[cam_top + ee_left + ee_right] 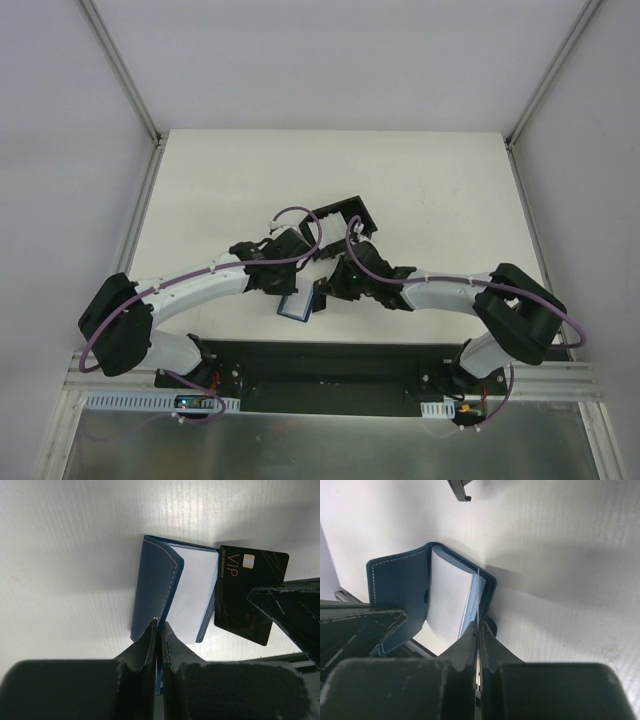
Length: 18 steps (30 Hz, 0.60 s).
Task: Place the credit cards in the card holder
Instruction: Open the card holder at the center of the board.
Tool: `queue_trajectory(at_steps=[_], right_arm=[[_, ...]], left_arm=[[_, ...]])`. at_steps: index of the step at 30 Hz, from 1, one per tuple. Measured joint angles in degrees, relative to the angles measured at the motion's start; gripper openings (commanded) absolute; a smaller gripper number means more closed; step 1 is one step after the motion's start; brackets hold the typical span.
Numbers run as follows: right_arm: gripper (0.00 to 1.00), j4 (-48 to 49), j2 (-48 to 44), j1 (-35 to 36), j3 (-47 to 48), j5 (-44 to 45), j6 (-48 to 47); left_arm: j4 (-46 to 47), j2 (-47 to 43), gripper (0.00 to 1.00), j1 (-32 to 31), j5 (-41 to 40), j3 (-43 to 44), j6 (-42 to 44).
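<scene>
1. White tabletop [420,180] boxed in by pale grey walls; both arms reach in from the bottom edge of the overhead view and meet mid-frame.
2. Left gripper [159,630], bottom centre of its own wrist view: clenches tight on the near edge of the card holder [152,590], seemingly to pin the navy cover and hold the fold spread for loading.
3. Card holder: held open by the left gripper at the centre of the overhead view, between the two wrists. Shows a whitish card [192,590] already resting against its inner face.
4. Black VIP card [250,600], right of the holder in the left wrist view: hangs just beside the holder's right edge, long side roughly parallel to it, probably lined up for a slot. Not yet inside. Cannot tell whether touching or just apart.
5. Right gripper [477,630]: pinches that black card edge-on, with only a thin line showing between the closed fingers in the right wrist view, aimed at the open fold.
6. Black box frame [345,212], above the wrists in the overhead view: stands clear of the work. Likelier hindrances are the whitish card covering the pocket and the two sets of fingers crowded close together.
</scene>
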Motion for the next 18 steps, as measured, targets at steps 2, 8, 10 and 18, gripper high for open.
queue_trajectory(at_steps=[2, 8, 10, 18], right_arm=[[0.0, 1.9, 0.57, -0.44, -0.46, -1.16, 0.94], [0.0, 3.15, 2.34, -1.33, -0.68, -2.6, 3.45], [0.0, 4.04, 2.43, -1.53, -1.36, -2.69, 4.61], [0.01, 5.77, 0.26, -0.61, -4.09, 0.24, 7.19]], left_arm=[[0.0, 0.0, 0.0, 0.0, 0.02, 0.0, -0.02], [-0.04, 0.04, 0.0, 0.0, 0.26, 0.0, -0.04], [-0.07, 0.04, 0.0, 0.0, 0.33, 0.0, -0.07], [-0.04, 0.04, 0.0, 0.39, 1.16, 0.0, -0.31]])
